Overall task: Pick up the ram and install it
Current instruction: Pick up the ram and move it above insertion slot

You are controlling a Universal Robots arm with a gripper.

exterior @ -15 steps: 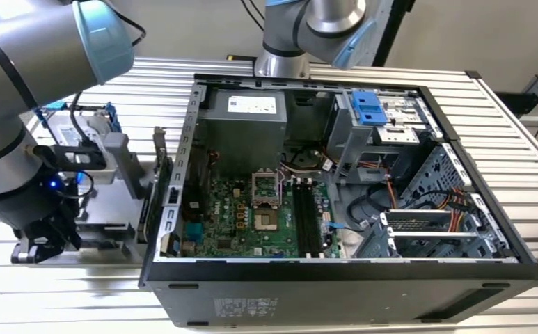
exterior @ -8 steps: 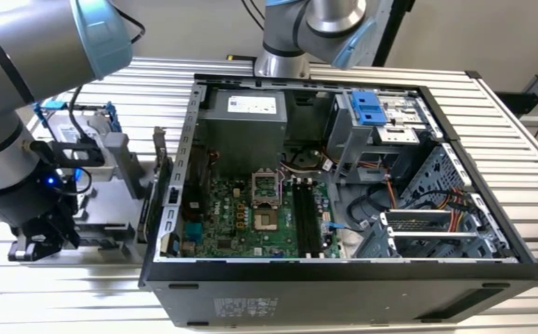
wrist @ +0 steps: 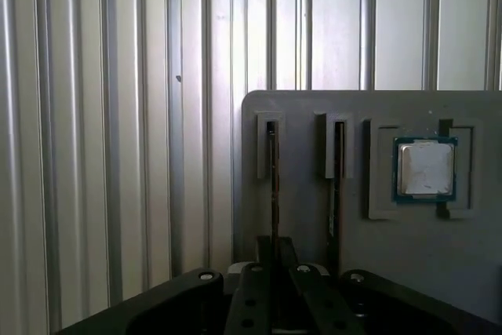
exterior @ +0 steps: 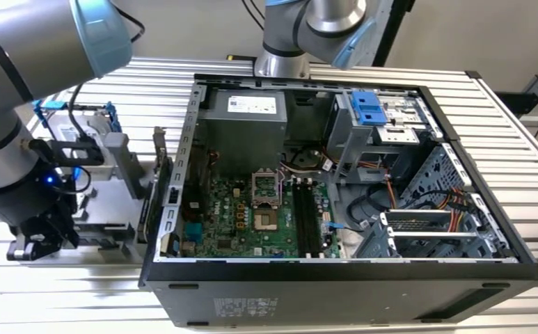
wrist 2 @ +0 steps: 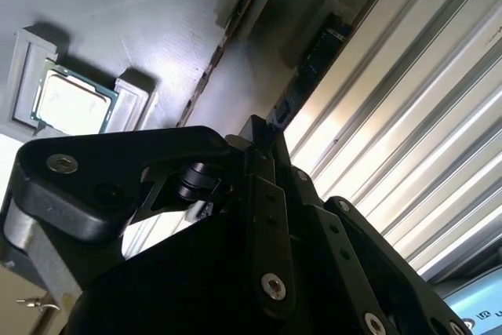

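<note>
The ram (wrist: 273, 186) is a thin dark stick standing on edge in the slot of a grey holder tray (wrist: 306, 107) that lies farther from the CPU chip. It appears as a dark strip (wrist 2: 314, 56) in the second wrist view. My gripper (wrist: 274, 245) (wrist 2: 265, 127) has its fingers drawn close together over the stick's near end, which runs in between them. The ram still stands in its slot. In the exterior view my gripper (exterior: 37, 243) is low at the left, beside the open computer case (exterior: 343, 271). The black memory slots (exterior: 307, 216) lie on the green motherboard.
A second stick (wrist: 337, 186) stands in the neighbouring slot. A square silver CPU chip (wrist: 425, 167) (wrist 2: 70, 100) lies in a recess beyond it. Ribbed metal table (wrist: 118, 115) surrounds the tray. My arm's base (exterior: 282, 62) stands behind the case.
</note>
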